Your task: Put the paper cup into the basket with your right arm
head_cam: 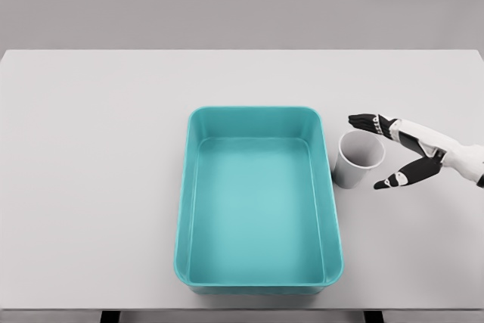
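— What sits on the surface (91, 187)?

— A matte, pale grey top. Left of centre to middle lies a teal basket (259, 115), a smooth rectangular tub with rounded corners and a glossy rim; nothing lies inside it.

— And the paper cup (357, 161)?

— White, tapered, upright and open-mouthed, standing just beside the basket's right wall, outside it.

— The right robot hand (404, 153)?

— White with dark fingers (367, 121), spread wide around the cup's right side, holding nothing; whether a fingertip touches the rim I cannot tell.
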Controlling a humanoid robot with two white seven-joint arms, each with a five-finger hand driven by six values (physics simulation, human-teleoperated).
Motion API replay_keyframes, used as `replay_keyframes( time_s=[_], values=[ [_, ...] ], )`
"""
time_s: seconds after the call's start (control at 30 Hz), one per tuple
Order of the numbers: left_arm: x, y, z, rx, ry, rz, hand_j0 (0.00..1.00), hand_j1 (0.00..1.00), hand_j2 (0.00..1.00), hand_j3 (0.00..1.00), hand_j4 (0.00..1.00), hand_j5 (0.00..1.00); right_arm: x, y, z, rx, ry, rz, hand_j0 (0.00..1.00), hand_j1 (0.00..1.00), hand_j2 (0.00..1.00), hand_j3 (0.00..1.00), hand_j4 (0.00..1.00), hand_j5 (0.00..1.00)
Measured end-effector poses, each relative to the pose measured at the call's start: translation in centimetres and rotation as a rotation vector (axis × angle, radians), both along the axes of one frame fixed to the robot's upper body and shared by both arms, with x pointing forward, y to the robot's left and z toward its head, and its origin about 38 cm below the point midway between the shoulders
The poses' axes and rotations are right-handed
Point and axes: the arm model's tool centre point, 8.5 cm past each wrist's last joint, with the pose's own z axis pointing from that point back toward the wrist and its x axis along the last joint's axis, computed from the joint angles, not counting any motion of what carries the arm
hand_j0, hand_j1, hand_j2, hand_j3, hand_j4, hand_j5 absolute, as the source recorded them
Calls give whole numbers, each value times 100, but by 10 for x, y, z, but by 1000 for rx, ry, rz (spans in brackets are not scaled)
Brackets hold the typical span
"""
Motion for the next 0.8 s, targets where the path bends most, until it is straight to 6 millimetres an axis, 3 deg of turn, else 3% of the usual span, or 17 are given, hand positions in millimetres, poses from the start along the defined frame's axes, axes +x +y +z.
replay_keyframes(
  time_s=[0.8],
  values=[
    [0,0,0,0,0,0,100,100,100,100,100,100,8,9,3,10,-10,9,100,100,100,100,100,100]
  ],
)
